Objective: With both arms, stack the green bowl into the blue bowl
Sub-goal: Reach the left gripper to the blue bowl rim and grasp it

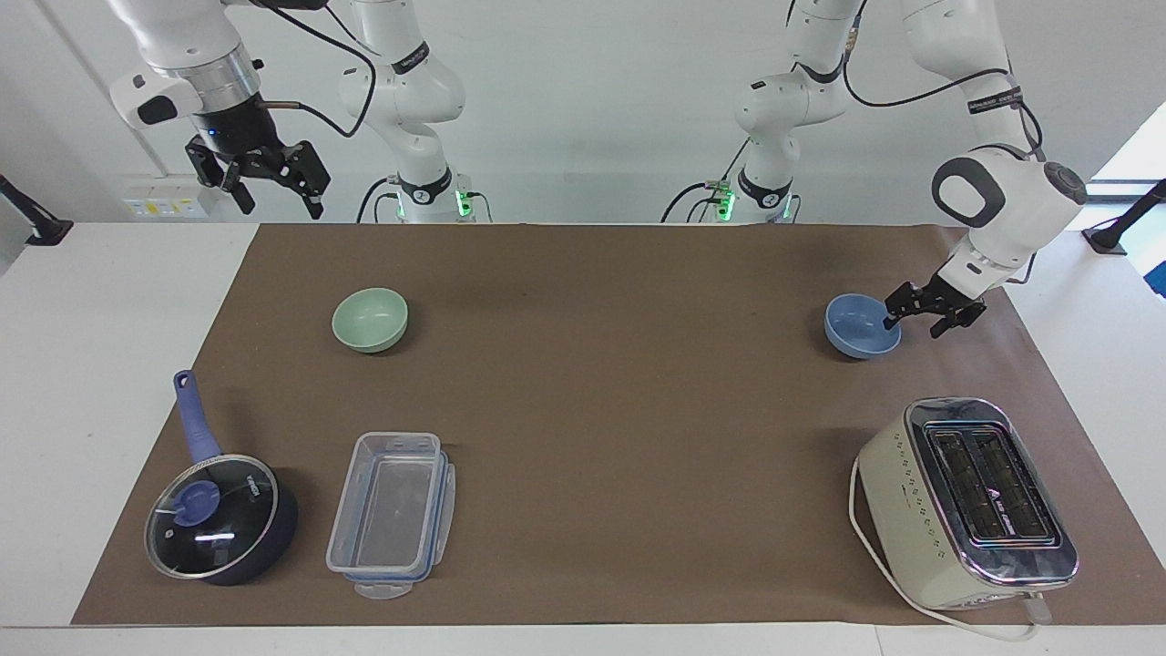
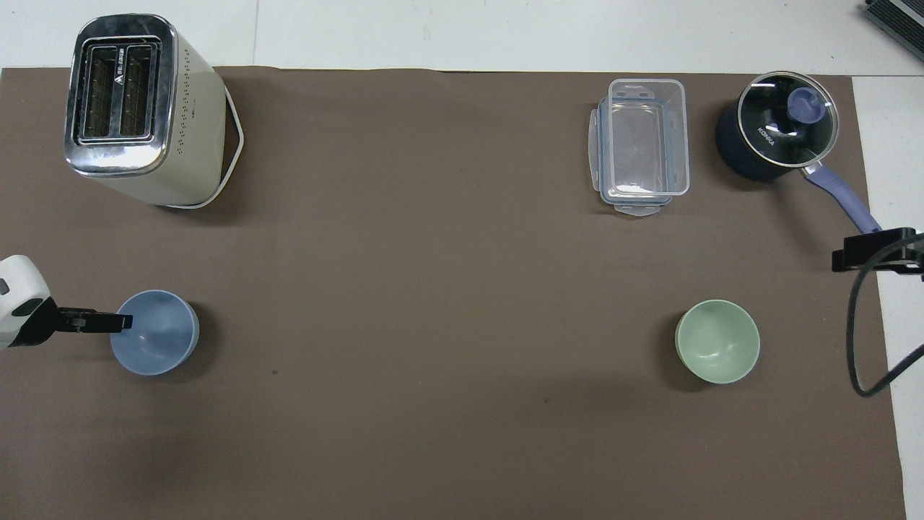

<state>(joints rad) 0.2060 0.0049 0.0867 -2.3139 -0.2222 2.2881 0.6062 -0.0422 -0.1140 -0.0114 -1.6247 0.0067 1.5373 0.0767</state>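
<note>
The blue bowl (image 1: 856, 330) stands upright on the brown mat at the left arm's end of the table; it also shows in the overhead view (image 2: 159, 336). My left gripper (image 1: 914, 325) is open and low at the bowl's rim, one finger (image 1: 891, 320) over the rim and the other outside it. In the overhead view the left gripper (image 2: 115, 321) reaches just over the rim. The green bowl (image 1: 369, 319) stands alone at the right arm's end (image 2: 717, 351). My right gripper (image 1: 273, 187) waits open, high over the mat's edge at its own end (image 2: 877, 249).
A cream toaster (image 1: 966, 501) with its cord stands farther from the robots than the blue bowl. A clear plastic container (image 1: 392, 515) and a dark blue glass-lidded saucepan (image 1: 219, 515) lie farther from the robots than the green bowl.
</note>
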